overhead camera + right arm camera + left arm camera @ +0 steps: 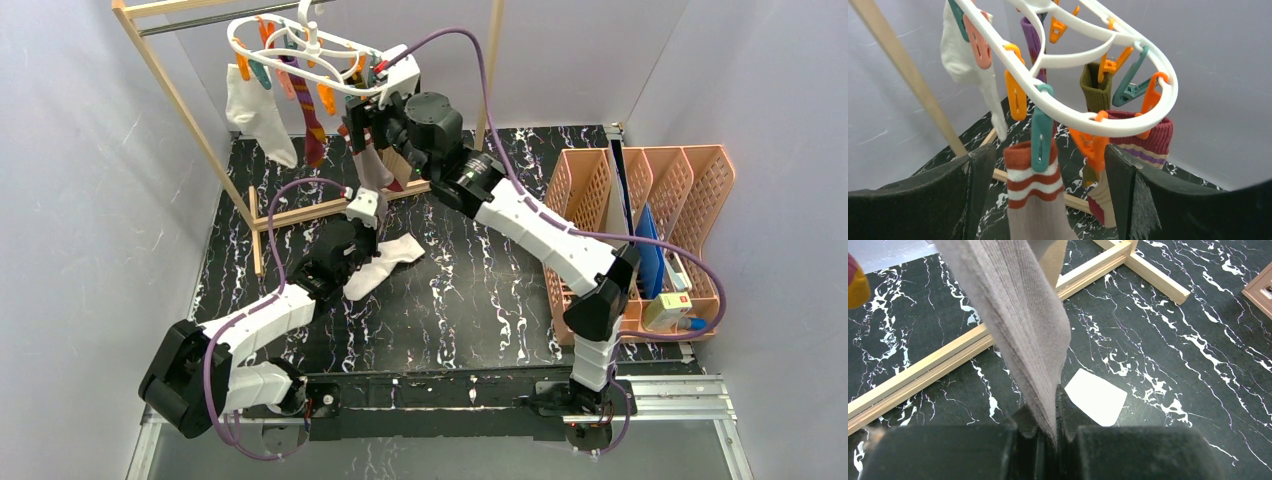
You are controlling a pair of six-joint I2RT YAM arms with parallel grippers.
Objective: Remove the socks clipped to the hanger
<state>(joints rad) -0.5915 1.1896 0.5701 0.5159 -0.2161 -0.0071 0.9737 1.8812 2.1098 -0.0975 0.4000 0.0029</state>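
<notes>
As seen from overhead: hung at 11 o'clock on wooden rack (185, 110), hanger (312, 42) with socks pegged beneath, namely white sock (255, 115) at its 8 o'clock, striped sock (313, 135) at 6 o'clock, tan sock (372, 165) at 4 o'clock. Raised to the hanger's 4 o'clock end, right gripper (368, 105); lower, toward table centre, left gripper (365, 200), closed on the tan sock's lower end. Flat on table (480, 300), just at 5 o'clock of that gripper, loose white sock (385, 262); at 3 o'clock, orange file rack (575, 190). From the left wrist: jaws fully closed, tan fabric pinched between fingers (1070, 417) and running up toward 12 o'clock, fairly straight. From the right wrist: fingers (948, 195) spread wide, nothing held, flanking teal peg (1042, 135) clamped on the tan sock's orange-banded cuff at 6 o'clock under the ring; orange peg (1088, 145) just beside at 3 o'clock, maroon-cuffed sock (1148, 142) beyond. Step in hand, by judgement: release of the tan sock. To do well: centre the open jaws on the teal peg's upper tabs, clear of the orange neighbour; squeeze until the peg opens; keep only a light downward pull from below, so cloth slips free without swinging the hanger; avoid hard tugging against a closed peg.
</notes>
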